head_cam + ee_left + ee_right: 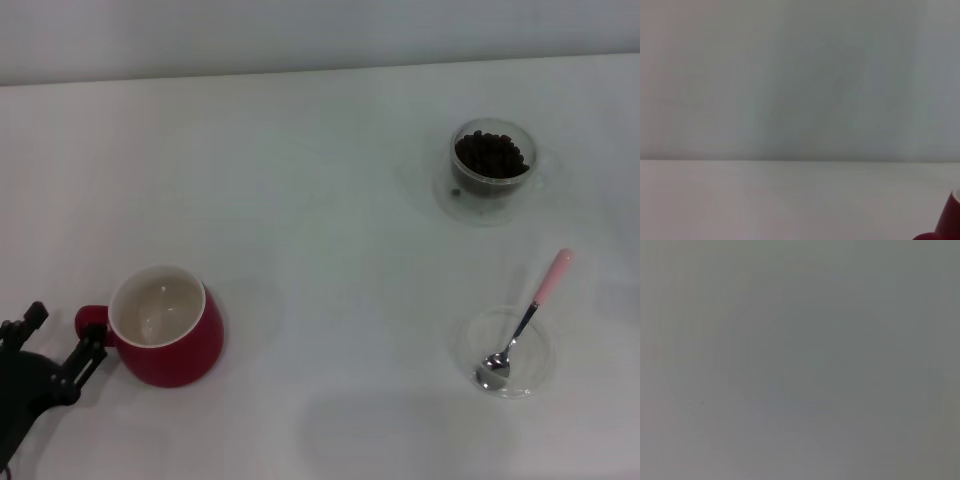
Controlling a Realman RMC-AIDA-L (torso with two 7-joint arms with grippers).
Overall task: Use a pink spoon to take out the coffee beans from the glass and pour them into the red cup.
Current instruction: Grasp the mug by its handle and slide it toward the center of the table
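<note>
Left gripper at 8 o'clock on the table, fingers spread, one finger touching the handle of the red cup. Cup upright, nothing seen inside. Right gripper not in view. Pink spoon at 4 o'clock, bowl resting in a clear dish. Glass with coffee beans at 2 o'clock, well apart from cup.

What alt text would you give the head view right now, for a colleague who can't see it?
On a white table, the left gripper sits open at the handle of the empty red cup near left. Far right, the glass holds coffee beans; nearer, the pink spoon rests in a shallow clear dish. No right arm shows.
</note>
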